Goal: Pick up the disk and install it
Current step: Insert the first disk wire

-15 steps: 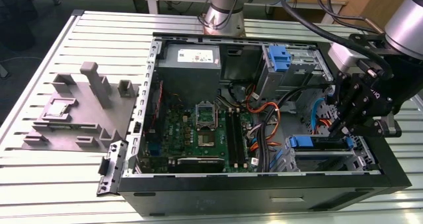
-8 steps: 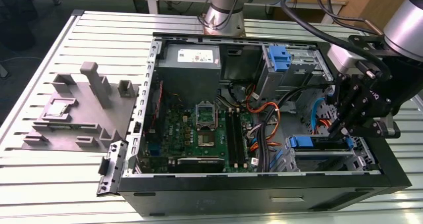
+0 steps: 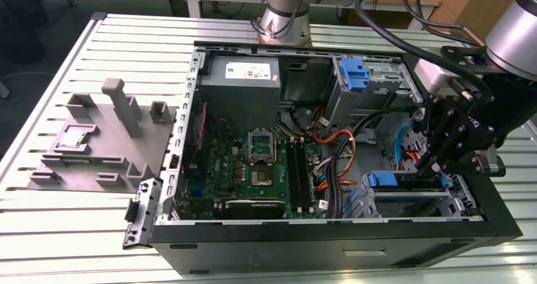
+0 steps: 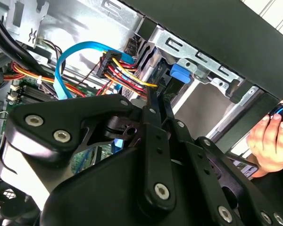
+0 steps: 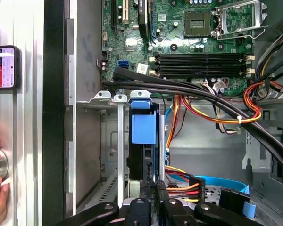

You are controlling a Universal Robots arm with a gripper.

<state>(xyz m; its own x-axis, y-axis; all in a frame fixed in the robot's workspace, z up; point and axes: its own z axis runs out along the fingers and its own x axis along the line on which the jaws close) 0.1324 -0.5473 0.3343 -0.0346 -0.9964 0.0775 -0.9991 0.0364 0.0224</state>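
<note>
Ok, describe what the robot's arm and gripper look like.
The arm is a silver-grey tube, with black cables looping along it to the wrist. The gripper is matte black, built of flat linkage bars joined by round silver bolts, tapering into narrow black fingers. A second silver segment rises behind the computer case.

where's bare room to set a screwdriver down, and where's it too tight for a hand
Free: the slatted table in front of the grey fixture, and the strip behind it. Crowded: inside the computer case, where the cables cross, and the drive bay where the end effector is at the disk.
</note>
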